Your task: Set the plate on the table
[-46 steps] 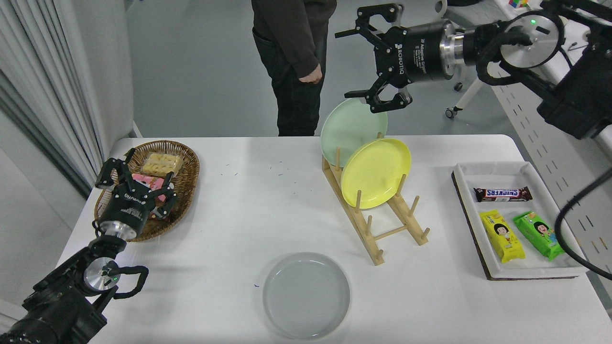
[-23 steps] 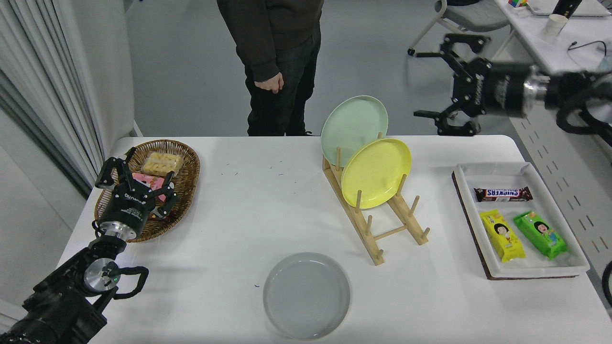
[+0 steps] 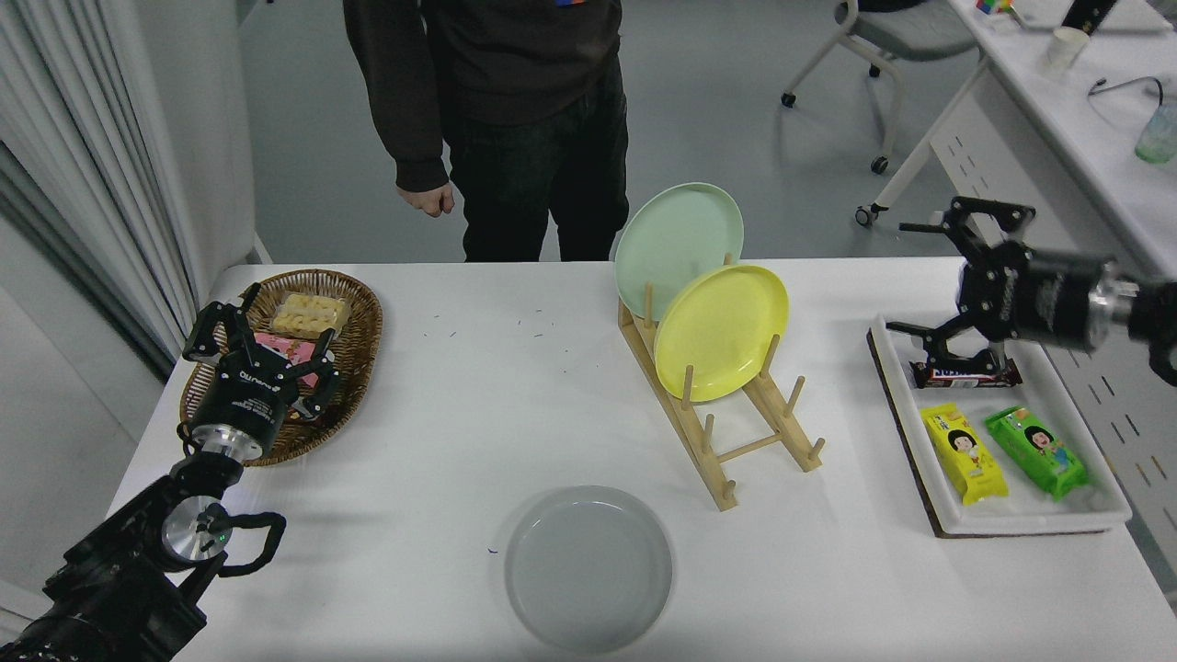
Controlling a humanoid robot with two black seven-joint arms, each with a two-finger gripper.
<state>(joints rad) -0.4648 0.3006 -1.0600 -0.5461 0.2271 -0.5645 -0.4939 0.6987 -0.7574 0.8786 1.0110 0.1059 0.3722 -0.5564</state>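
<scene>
— Three plates show here; where is the grey one?

— On my white table (image 3: 460, 405), flat near the front edge. That smooth, round grey plate (image 3: 588, 568) with its shallow raised rim lies apart from everything else. The mint green plate (image 3: 678, 237) and the yellow plate (image 3: 723, 331) stand on edge in the wooden rack (image 3: 726, 441), the yellow in front, between its pegs.

— And the room?

— Grey floor beyond the table, pale curtains (image 3: 101, 165) at the left, a wheeled chair (image 3: 883, 55) and a white desk (image 3: 1048, 119) with a perforated side panel at the upper right. A person (image 3: 497, 119) in dark clothes stands at the far edge, one hand (image 3: 430, 199) hanging loose.

— Your own hands?

— My left gripper (image 3: 262, 345) sits at the lower left over the woven wicker basket (image 3: 359, 331) of wrapped snacks, its fingers spread apart. My right gripper (image 3: 929, 280) comes in from the right edge, above the far end of the white tray (image 3: 1030, 524), fingers wide apart and holding nothing.

— What lies in that tray?

— A brown chocolate bar (image 3: 965, 372) just under my right fingers, then a yellow packet (image 3: 964, 454) and a green packet (image 3: 1035, 451) side by side, all glossy wrappers.
</scene>
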